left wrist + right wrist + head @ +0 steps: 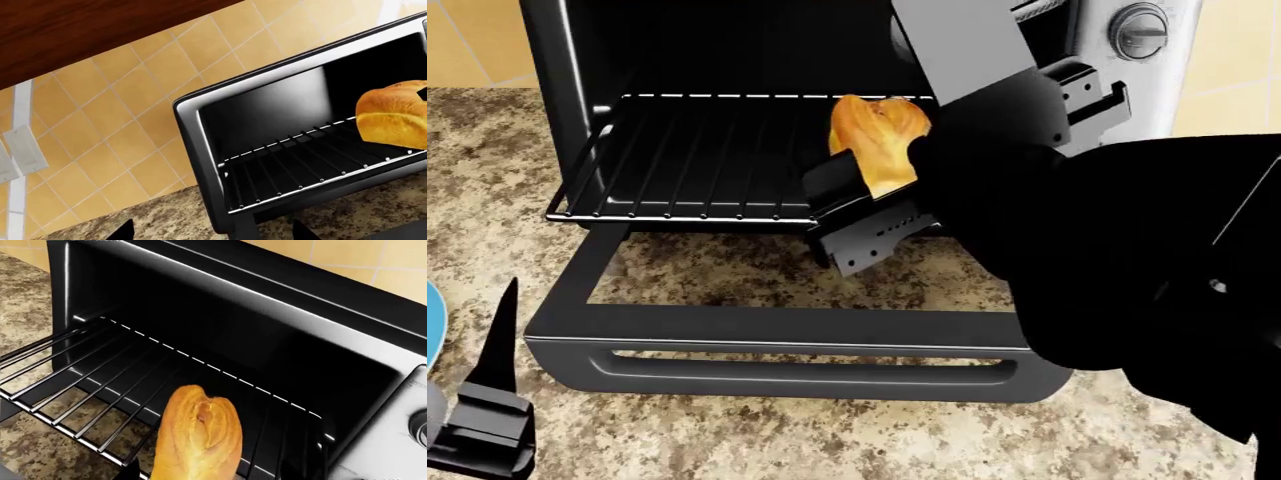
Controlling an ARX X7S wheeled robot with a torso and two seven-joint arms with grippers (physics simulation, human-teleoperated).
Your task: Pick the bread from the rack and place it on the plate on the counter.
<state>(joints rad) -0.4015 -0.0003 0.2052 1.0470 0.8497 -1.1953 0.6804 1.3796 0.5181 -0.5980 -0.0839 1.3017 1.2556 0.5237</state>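
The bread [881,143] is resting on the rack between the open right claw [874,195] fingers, apparently for carrying to the plate [433,330] on the counter [761,440].

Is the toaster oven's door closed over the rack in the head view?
No. The glass-paned door lies folded down flat in front of the oven, leaving the rack and the bread exposed.

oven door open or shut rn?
Open. The oven door is folded down flat over the counter, the rack is exposed, and the bread shows inside.
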